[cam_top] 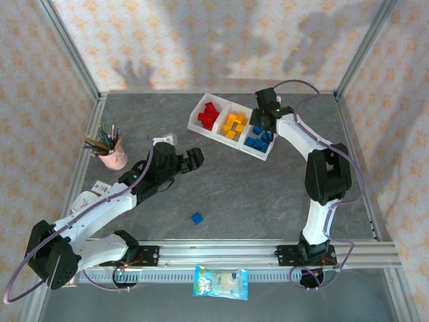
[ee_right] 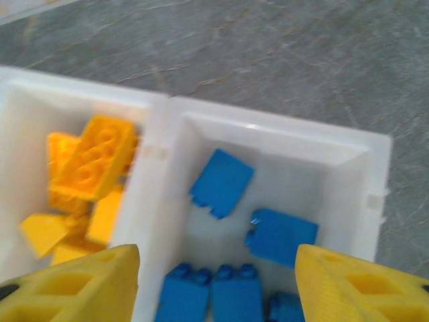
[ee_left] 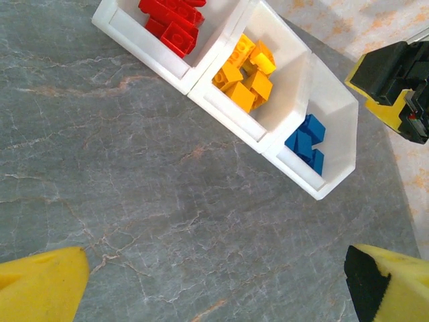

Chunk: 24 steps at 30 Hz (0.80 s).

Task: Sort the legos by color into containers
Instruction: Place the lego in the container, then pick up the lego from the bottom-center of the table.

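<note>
right fingers [ee_right: 362, 288] parted above blue legos [ee_right: 278, 235] in tray [ee_right: 268, 131]

Shining bright and even from above, casting soft grey shadows on the patterned beige back wall [cam_top: 201, 40]; slightly blurring the white translucent plastic tray [ee_right: 281, 134] in the right wrist view.

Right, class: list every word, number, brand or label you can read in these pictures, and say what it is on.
No text can be read anywhere.
Snack packet at the near edge: printed, but too small to read.
Small white card by the pink cup: red marks, too small to read.
Bricks and tray: no lettering visible.
</note>
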{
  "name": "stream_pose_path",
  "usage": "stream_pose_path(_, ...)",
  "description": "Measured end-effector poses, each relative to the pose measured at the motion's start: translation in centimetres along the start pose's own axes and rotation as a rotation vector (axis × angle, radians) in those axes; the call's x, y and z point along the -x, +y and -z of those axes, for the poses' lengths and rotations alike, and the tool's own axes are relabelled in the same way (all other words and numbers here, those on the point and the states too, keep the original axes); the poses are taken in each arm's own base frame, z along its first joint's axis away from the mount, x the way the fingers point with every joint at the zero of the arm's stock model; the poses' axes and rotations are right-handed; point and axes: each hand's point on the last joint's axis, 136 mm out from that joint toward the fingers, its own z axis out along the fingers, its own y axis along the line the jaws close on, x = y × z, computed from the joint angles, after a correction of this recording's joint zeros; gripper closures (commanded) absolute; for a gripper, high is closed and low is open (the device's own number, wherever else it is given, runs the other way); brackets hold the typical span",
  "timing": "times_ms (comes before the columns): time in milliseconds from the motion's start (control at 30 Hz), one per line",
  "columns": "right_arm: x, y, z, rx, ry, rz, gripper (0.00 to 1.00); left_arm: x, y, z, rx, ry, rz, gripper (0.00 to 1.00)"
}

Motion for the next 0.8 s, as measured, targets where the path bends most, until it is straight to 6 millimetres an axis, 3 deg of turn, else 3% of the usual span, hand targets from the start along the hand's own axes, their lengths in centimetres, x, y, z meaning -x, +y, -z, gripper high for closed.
stream_pose_path(133, -1.3, 4.2, 3.3, 0.092, -0.009, 0.079, 0.31, 0.5, 0.2, 1.4, 0.001, -0.019, 0.005, 0.01)
stream_pose_path(300, -5.0, 8.6, 7.0, 0.186, 0.01, 0.193, 0.28, 0.9, 0.6, 3.6, 0.012, -0.045, 0.008, 0.01)
stream_pose_path(467, -10.9, 11.7, 8.9, 0.24, 0.079, 0.319, 0.24, 0.9, 1.7, 5.4, 0.037, -0.061, 0.02, 0.01)
stream_pose_path(800, -25.5, 15.4, 12.1, 0.349, 0.248, 0.579, 0.16, -1.0, 5.4, 8.0, 0.13, -0.055, 0.084, 0.01)
